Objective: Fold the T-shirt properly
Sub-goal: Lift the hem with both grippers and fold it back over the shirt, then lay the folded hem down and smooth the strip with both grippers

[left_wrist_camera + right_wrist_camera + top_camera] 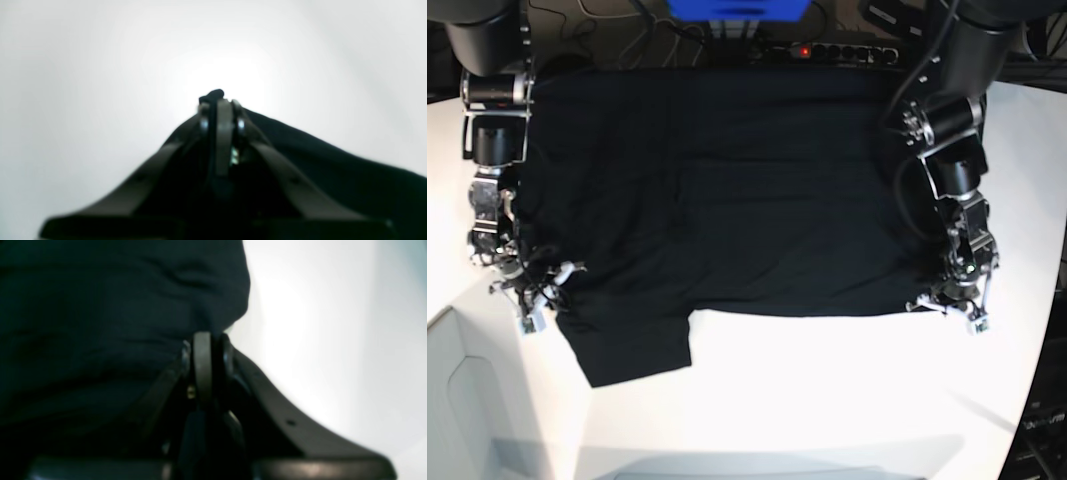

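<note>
The black T-shirt lies spread on the white table, with one sleeve sticking out towards the front left. My left gripper is at the shirt's front right corner. In the left wrist view it is shut, with a small bit of black cloth pinched at its tip and the shirt trailing to the right. My right gripper is at the shirt's front left edge, beside the sleeve. In the right wrist view it is shut at the edge of the cloth. The orange mark and the tag are hidden.
A blue object, a power strip and cables sit behind the shirt's far edge. Bare white table runs along the front. The table's left front corner is cut at an angle.
</note>
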`<action>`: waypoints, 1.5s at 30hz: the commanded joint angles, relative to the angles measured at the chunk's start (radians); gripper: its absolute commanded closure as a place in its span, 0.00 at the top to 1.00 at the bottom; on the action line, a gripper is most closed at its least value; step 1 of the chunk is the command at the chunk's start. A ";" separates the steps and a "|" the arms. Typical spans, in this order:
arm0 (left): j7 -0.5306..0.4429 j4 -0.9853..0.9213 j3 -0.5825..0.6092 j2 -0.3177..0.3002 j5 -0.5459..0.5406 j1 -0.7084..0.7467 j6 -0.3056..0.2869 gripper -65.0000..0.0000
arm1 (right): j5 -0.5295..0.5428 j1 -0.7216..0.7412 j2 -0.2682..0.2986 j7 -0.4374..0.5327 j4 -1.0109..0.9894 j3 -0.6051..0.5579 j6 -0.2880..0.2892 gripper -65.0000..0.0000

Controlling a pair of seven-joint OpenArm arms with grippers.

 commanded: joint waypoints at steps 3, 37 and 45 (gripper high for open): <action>0.041 0.201 -0.046 -0.004 -0.006 0.020 -0.001 0.00 | 0.010 -0.004 0.017 0.033 0.094 0.090 -0.008 0.00; 0.183 0.924 -0.248 0.070 -0.462 0.715 -0.005 0.00 | 0.010 -0.674 -0.052 0.034 0.720 0.374 -0.005 0.00; 0.182 0.915 -0.252 0.071 -0.497 0.755 -0.008 0.00 | 0.009 -0.714 -0.066 0.031 0.717 0.371 -0.005 0.00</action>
